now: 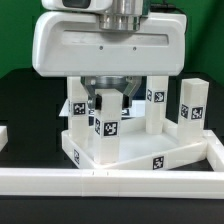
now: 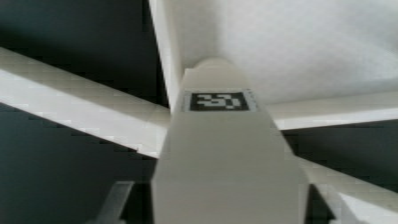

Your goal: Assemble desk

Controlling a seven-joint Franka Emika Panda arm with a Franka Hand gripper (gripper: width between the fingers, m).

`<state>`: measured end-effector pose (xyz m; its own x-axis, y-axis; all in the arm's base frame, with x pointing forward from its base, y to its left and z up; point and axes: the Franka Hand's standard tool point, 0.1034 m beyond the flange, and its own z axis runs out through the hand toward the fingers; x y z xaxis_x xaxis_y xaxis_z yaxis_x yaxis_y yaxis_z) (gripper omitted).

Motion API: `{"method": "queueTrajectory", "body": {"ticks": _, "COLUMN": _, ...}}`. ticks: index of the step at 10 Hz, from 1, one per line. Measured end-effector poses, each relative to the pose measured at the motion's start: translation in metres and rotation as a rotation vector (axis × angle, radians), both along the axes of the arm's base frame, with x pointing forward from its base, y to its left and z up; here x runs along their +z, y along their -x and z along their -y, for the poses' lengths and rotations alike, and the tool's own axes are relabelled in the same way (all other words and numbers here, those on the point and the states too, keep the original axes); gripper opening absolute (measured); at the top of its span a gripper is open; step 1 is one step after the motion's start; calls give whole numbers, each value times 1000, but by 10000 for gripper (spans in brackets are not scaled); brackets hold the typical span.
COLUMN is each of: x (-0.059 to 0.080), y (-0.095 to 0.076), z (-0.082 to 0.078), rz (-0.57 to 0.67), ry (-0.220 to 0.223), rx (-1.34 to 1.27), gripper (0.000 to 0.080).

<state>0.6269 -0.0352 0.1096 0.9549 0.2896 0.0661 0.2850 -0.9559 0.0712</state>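
White plastic tray-like desk tabletop [image 1: 135, 150] sits on the black table, against the long white border rail [image 1: 120, 181]. Two-finger gripper [image 1: 106, 100] is clamped on a white tagged block leg [image 2: 222, 150]. Other tagged legs [image 1: 190, 108] stand upright behind.

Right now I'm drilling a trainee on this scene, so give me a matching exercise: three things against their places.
Things:
1. middle leg
2. tabletop
3. border rail

Places:
A. nearest the camera, along the front
B. lying flat, just behind the rail
C. directly below the gripper

Pairs: 1-C, 2-B, 3-A
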Motion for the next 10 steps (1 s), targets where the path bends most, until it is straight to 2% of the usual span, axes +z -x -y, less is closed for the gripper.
{"method": "queueTrajectory", "body": {"ticks": 2, "x": -1, "y": 1, "z": 4, "rz": 4, "ry": -32, "rx": -218, "gripper": 292}}
{"method": "queueTrajectory", "body": {"ticks": 4, "x": -1, "y": 0, "z": 4, "rz": 14, "ry": -45, "rx": -375, "gripper": 292}}
{"method": "queueTrajectory", "body": {"ticks": 6, "x": -1, "y": 0, "z": 4, "rz": 22, "ry": -88, "rx": -623, "gripper": 292}}
{"method": "queueTrajectory", "body": {"ticks": 10, "x": -1, "y": 0, "z": 1, "rz": 30, "ry": -114, "rx": -895, "gripper": 292}}
